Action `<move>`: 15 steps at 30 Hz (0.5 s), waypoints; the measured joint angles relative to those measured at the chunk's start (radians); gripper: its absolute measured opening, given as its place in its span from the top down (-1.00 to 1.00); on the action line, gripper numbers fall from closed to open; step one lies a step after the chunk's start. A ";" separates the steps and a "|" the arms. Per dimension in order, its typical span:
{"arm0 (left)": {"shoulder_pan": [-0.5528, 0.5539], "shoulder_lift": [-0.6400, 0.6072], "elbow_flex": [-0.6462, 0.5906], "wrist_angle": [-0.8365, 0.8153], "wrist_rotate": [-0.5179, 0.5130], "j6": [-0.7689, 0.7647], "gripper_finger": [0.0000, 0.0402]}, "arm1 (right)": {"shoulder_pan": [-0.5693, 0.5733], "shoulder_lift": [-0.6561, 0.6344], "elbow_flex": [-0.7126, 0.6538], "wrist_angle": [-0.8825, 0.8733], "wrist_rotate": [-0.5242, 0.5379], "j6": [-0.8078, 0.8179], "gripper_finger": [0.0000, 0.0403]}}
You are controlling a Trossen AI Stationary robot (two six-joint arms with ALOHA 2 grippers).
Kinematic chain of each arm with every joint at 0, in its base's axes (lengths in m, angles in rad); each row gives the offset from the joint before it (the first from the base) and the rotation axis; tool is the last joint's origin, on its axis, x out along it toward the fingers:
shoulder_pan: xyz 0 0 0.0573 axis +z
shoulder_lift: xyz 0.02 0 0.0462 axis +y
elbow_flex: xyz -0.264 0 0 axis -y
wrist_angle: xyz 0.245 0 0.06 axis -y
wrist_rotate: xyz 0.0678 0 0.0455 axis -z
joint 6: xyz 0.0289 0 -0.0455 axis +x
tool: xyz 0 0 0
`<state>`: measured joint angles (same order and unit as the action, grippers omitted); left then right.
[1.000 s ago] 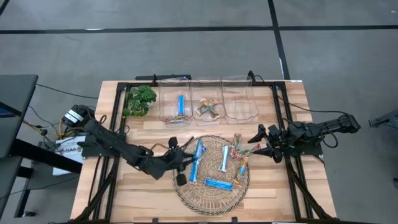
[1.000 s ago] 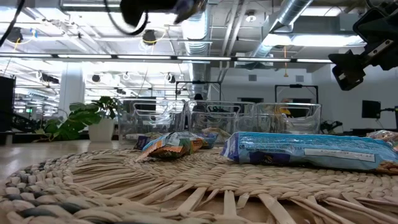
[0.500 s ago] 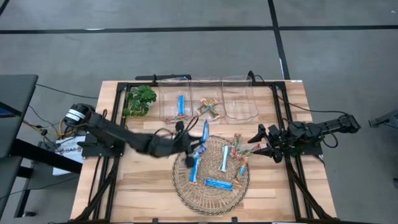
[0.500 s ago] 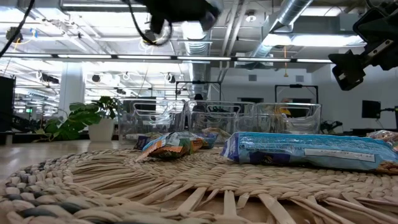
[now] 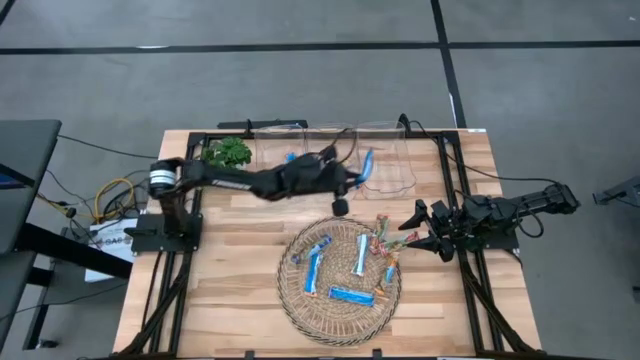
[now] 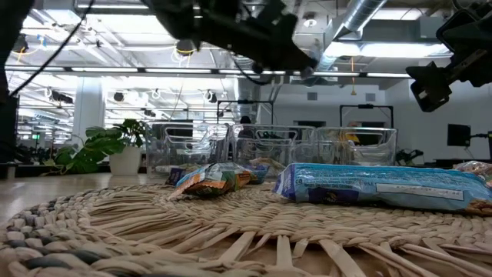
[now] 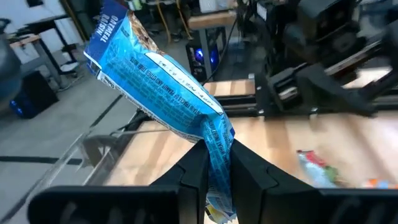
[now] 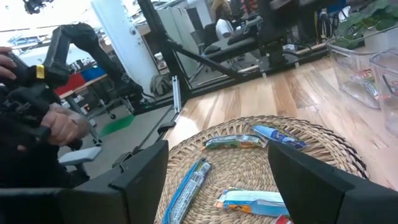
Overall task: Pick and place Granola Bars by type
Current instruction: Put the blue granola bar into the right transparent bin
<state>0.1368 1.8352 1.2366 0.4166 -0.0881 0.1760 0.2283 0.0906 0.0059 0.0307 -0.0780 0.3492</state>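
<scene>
My left gripper (image 5: 355,178) is stretched out over the clear bins at the far edge, shut on a blue granola bar (image 5: 367,165) held between the middle bin (image 5: 335,150) and the right bin (image 5: 385,185). The left bin (image 5: 280,170) holds one blue bar and the middle bin holds multicoloured bars. Several blue bars (image 5: 361,255) and multicoloured bars (image 5: 385,235) lie flat in the woven basket (image 5: 300,315). My right gripper (image 5: 415,228) waits open at the basket's right rim, its fingers spread wide (image 8: 217,186) above the bars. My left gripper pinches the blue bar between its two fingers (image 7: 249,174) at one crimped end of the wrapper (image 7: 216,146). The fingers come roughly level from the table's left. The bar is lifted clear and juts out past the fingertips, its free end (image 7: 115,31) tilted away.
A green plant (image 5: 225,160) stands at the far left corner, beside the bins. Black frame rails run along the table's left and right sides (image 5: 455,170). A person's hand (image 8: 56,127) shows in the room beyond the table. Bare wood lies to the left of the basket (image 5: 230,280).
My left gripper has swung from above the basket's left part with the blue bar toward the far edge and the right, reaching the bins. The bar has stayed clear of the basket. The right arm has kept still.
</scene>
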 joint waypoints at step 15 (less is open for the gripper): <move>0.060 0.286 0.450 -0.409 -0.122 0.333 0.77 | 0.000 0.000 0.000 0.000 0.000 0.000 -0.34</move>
<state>0.1967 2.1208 1.6871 0.0078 -0.2102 0.5095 0.2283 0.0906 0.0059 0.0307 -0.0780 0.3496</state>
